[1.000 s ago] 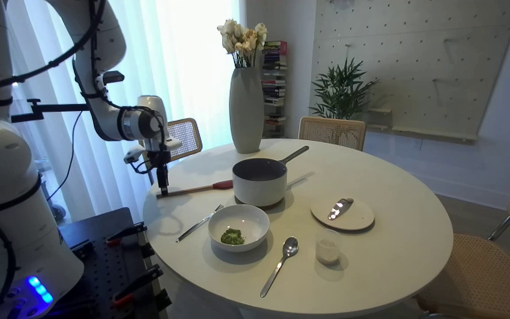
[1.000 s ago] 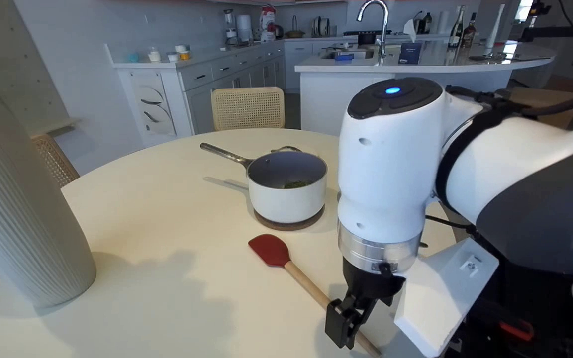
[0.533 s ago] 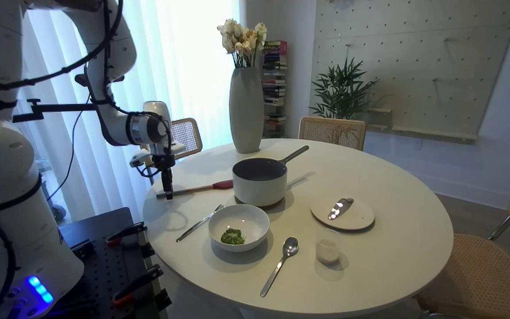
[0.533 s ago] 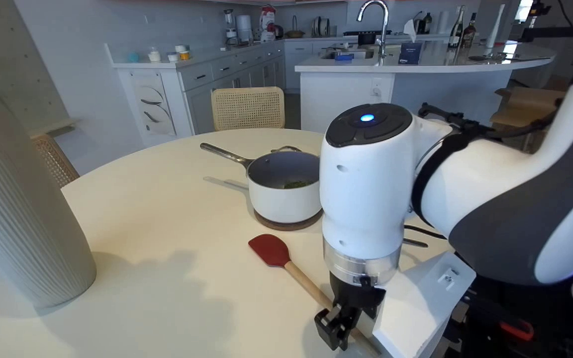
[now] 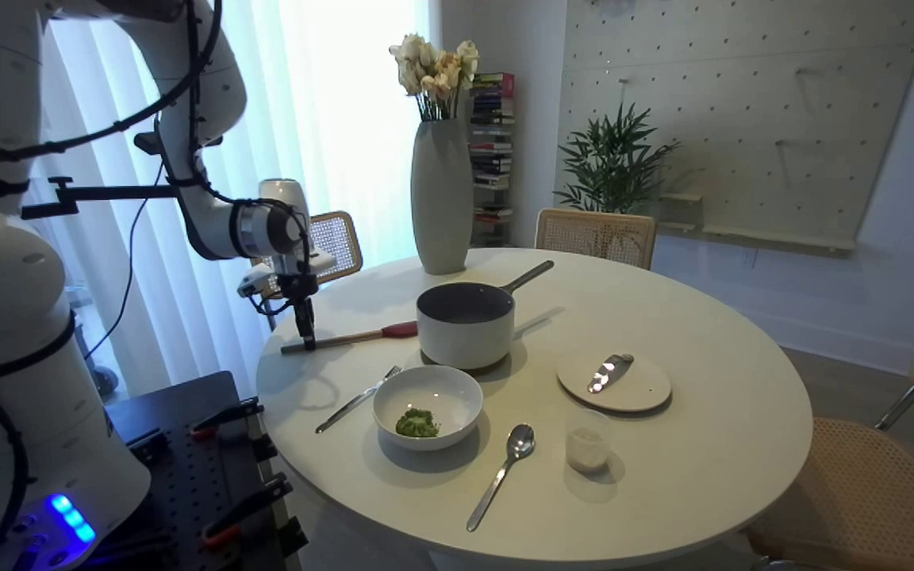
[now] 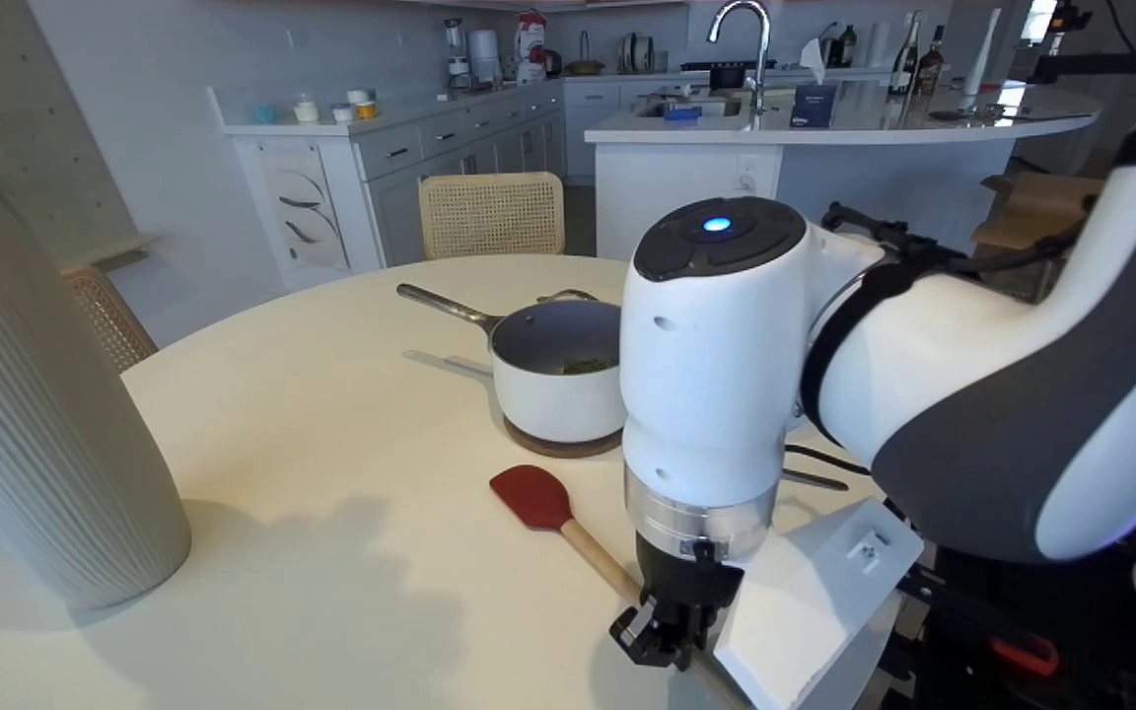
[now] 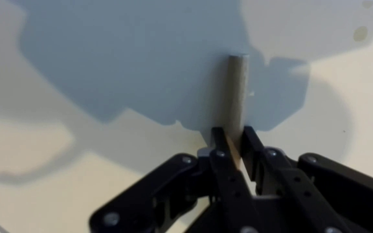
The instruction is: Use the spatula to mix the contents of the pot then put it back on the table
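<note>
One large, round, smooth white counter [image 5: 695,468] carries the setting, and the biggest object on it is a tall, ribbed, pale vase [image 5: 441,202]. Next in size comes the round pot [image 5: 465,341], white outside and dark grey inside, with a straight metal stick handle; it sits on a flat, round, brown disc [image 6: 560,450]. A glossy white bowl [image 5: 457,404] stands near the pot. The black two-fingered hand [image 7: 233,139] is drawn in to the thickness of what it pinches: a slim spatula [image 6: 598,558] with a round, pale wooden shaft and a red, rubbery-looking blade [image 6: 532,496]. That spatula seems to lie flat on the counter, its blade near the pot but apart from the disc. It should prove light and far from fragile, stiff along the wood, probably soft and bendy at the blade, and smooth enough that the shaft may roll or twist between the fingers [image 7: 218,139] once stirring pushes back. The hold is close to the tail, only a short stub [image 7: 237,90] showing beyond the fingers; that ought to give reach over the pot's rim, yet the blade will likely droop when raised, so a firm squeeze is called for, and a grip nearer mid-shaft would balance better. Smallest of all, some green contents [image 6: 586,366] show inside the pot; the step in hand looks like taking up the spatula, and stirring, I judge, has not begun.
</note>
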You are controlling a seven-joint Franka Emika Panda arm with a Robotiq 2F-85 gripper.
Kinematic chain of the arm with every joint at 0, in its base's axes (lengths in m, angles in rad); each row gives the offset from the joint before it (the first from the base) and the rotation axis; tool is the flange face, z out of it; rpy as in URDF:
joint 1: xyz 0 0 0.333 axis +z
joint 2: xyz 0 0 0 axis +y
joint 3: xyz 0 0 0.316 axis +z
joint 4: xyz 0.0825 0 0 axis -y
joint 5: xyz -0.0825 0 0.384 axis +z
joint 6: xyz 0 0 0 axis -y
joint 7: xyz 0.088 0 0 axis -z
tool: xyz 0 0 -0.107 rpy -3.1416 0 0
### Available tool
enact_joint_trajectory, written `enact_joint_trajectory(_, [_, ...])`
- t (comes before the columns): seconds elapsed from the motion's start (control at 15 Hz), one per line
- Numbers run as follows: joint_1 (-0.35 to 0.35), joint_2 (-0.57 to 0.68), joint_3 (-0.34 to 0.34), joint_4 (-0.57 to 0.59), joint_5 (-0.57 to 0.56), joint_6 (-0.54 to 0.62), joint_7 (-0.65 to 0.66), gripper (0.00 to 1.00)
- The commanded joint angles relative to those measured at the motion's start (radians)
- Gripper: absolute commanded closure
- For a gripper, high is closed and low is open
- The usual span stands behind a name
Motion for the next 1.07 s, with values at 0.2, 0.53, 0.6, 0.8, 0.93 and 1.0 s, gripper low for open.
enact_joint_trajectory(0.2, [0.018,-0.015,-0.028,-0.007,0.05,0.007,-0.022,0.96])
enact_joint_trajectory(0.53, [-0.039,-0.136,0.009,-0.011,0.181,-0.077,-0.176,0.96])
enact_joint_trajectory(0.6, [-0.048,-0.162,0.013,-0.007,0.202,-0.101,-0.21,0.96])
enact_joint_trajectory(0.8, [-0.074,-0.243,0.025,0.012,0.24,-0.19,-0.293,0.96])
enact_joint_trajectory(0.93, [-0.088,-0.291,0.034,0.034,0.263,-0.253,-0.343,0.96])
enact_joint_trajectory(1.0, [-0.094,-0.313,0.038,0.047,0.26,-0.283,-0.359,0.96])
